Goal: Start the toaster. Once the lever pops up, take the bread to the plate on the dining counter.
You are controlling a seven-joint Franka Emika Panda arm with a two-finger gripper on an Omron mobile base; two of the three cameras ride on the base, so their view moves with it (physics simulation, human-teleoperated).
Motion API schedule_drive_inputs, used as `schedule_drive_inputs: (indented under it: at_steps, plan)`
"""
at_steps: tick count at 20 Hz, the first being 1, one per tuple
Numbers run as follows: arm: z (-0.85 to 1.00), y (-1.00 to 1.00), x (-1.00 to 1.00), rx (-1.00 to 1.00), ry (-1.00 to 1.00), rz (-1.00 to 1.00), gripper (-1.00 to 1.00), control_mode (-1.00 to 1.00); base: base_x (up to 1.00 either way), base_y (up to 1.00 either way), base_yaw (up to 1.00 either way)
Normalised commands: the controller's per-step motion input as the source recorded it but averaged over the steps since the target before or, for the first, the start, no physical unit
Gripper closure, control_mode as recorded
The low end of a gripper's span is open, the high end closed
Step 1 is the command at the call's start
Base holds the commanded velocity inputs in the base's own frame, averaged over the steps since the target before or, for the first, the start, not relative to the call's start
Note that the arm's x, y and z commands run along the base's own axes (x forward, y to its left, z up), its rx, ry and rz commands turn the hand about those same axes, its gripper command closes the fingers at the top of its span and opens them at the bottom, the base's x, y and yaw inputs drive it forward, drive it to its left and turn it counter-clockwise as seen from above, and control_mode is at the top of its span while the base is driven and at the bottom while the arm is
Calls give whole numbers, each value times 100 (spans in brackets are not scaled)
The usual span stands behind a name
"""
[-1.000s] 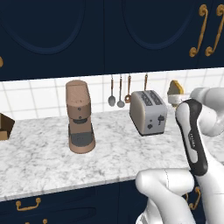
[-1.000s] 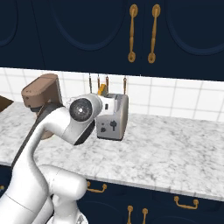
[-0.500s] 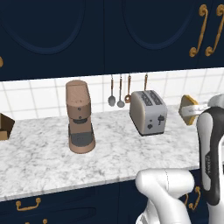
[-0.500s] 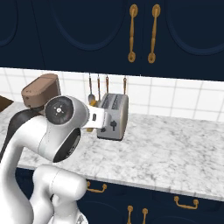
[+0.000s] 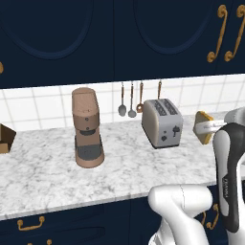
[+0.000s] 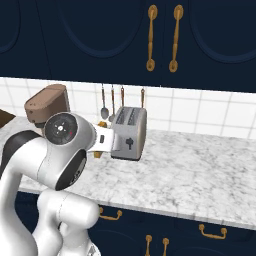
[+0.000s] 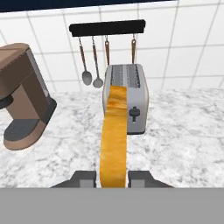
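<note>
Hand view: bread carried clear of the toaster

Hand view showed the tool point(image 7: 113, 178) clamping the bread point(image 7: 114, 135) edge-on. Since a second earlier, the arm had lowered the slice in front of the toaster point(image 5: 162, 123) on the marbled desk point(image 5: 43, 172); delivery remained.

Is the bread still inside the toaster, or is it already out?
Out. The bread sits edge-on between the gripper's fingers, in front of the toaster, whose two top slots show nothing sticking out.
</note>
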Motion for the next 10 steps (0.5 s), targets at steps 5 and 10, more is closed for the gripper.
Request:
schedule_drive_inputs:
  at_steps: [5, 10]
  plan:
    - [0, 0, 0, 0, 0, 0, 100, -100, 0, 0, 0]
    - [0, 0, -3, 0, 0, 0, 100, 100, -71, 4, 4]
